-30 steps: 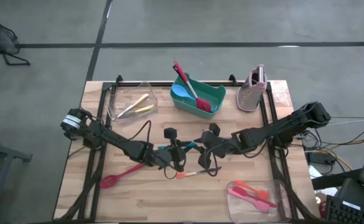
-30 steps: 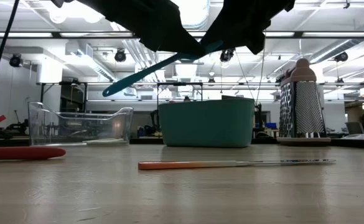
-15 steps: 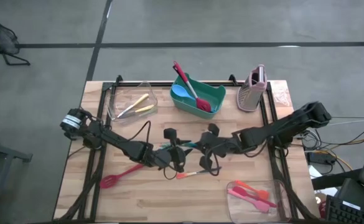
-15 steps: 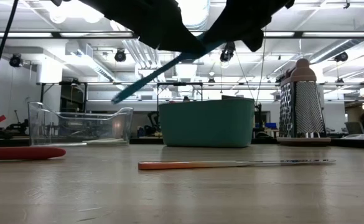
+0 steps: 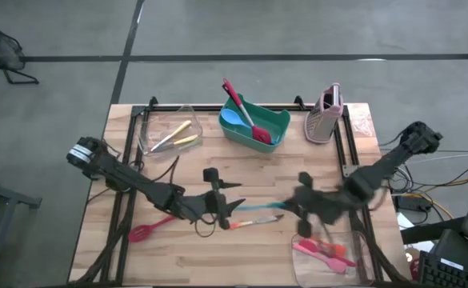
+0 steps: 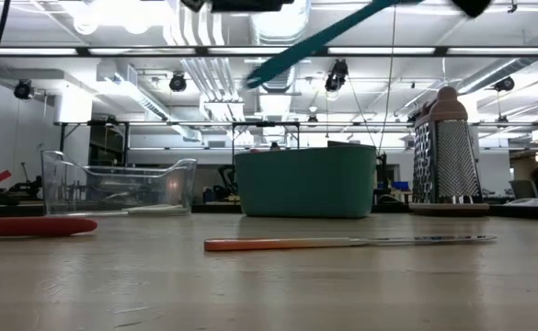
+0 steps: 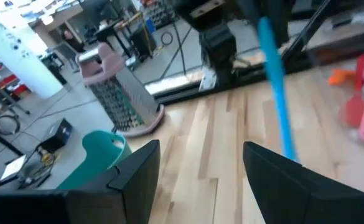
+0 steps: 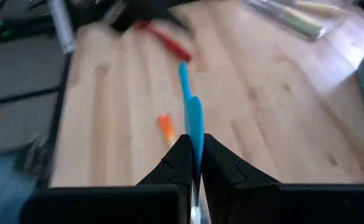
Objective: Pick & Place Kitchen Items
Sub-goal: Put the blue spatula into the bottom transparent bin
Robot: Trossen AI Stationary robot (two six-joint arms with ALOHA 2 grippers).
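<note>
Teal spatula point(image 8: 193, 124) is hanging pinched in the right gripper point(image 8: 193, 163), near the released left gripper point(image 7: 200, 168); thin grip risks slipping.

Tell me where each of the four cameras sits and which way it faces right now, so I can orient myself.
High view: above the table, looking straight down; both arms show, the left gripper open, the right gripper holding the blue spatula.
Low view: at tabletop height, looking level across to the green bin and grater; only dark arm parts at the top.
Left wrist view: past its own open fingers toward the right arm.
Right wrist view: along its shut fingers, down the spatula.
Shared: the spatula appears in all four.
</note>
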